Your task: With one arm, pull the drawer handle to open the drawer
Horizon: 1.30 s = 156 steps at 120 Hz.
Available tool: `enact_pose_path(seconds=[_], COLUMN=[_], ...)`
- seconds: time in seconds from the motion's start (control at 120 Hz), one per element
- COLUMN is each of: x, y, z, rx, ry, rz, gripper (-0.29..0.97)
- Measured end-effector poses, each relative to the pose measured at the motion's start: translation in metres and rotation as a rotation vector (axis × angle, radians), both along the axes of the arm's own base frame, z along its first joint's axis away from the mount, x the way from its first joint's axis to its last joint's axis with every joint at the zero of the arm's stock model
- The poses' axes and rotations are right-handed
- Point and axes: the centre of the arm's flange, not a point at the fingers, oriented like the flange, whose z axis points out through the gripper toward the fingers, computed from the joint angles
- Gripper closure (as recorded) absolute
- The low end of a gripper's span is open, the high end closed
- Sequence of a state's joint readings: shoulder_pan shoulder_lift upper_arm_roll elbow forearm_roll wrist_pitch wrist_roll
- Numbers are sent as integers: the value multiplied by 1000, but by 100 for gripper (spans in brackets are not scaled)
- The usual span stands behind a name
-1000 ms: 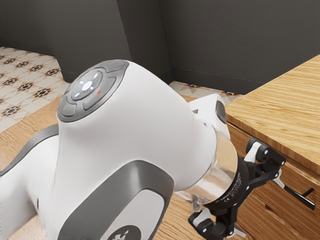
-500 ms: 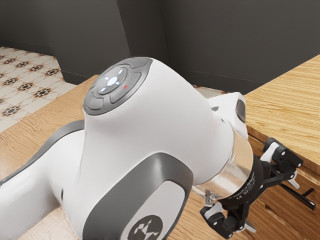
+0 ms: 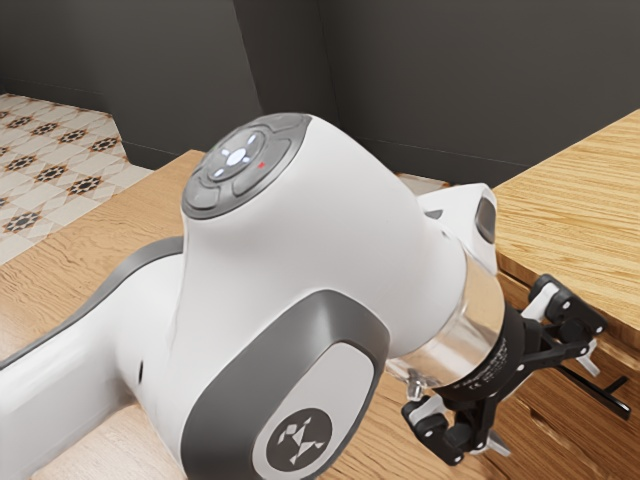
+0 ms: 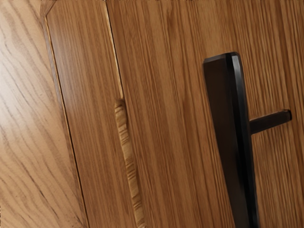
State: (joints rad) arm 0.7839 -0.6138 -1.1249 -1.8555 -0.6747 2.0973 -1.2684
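Quick status. My tool [image 3: 520, 372] sits low at the exterior view's lower right, tucked under the front edge of the worktop [image 3: 570, 190] and facing the drawer [image 3: 565, 440] front. The handle [image 3: 603, 386] is a thin dark bar standing off that front, just beside the tool on the exterior view's right. I can't tell if they're touching. I can tell that the tool is spread, not pressed together, since most of it is in plain view.

Room-wise it's tight up top, with the worktop's edge hanging right above the tool. Toward the exterior view's left it's roomy, and the tiled floor [image 3: 50, 150] and dark wall [image 3: 450, 70] are well apart from all this.

From the wrist, the handle [image 4: 228, 142] runs long and dark across the drawer [image 4: 166, 95] face, held off the wood by a short post [image 4: 270, 121]. On the side away from the post there's a seam [image 4: 127, 161] down the wood with a pale, rough-grained strip along it. Past that comes a narrower panel [image 4: 80, 118], then more wood. I can't tell whether the drawer is out at all, and its inside is hidden.
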Motion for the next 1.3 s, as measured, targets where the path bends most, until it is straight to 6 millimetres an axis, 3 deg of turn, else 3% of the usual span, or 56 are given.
enact_pose_path(seconds=[0.808,1.075,1.3], x=[-1,-6,-15], y=[9,23,12], z=[-9,-5,-4], rx=[21,6,6], ry=[17,18,12], rz=[-14,-5,-34], gripper=[0,0,0])
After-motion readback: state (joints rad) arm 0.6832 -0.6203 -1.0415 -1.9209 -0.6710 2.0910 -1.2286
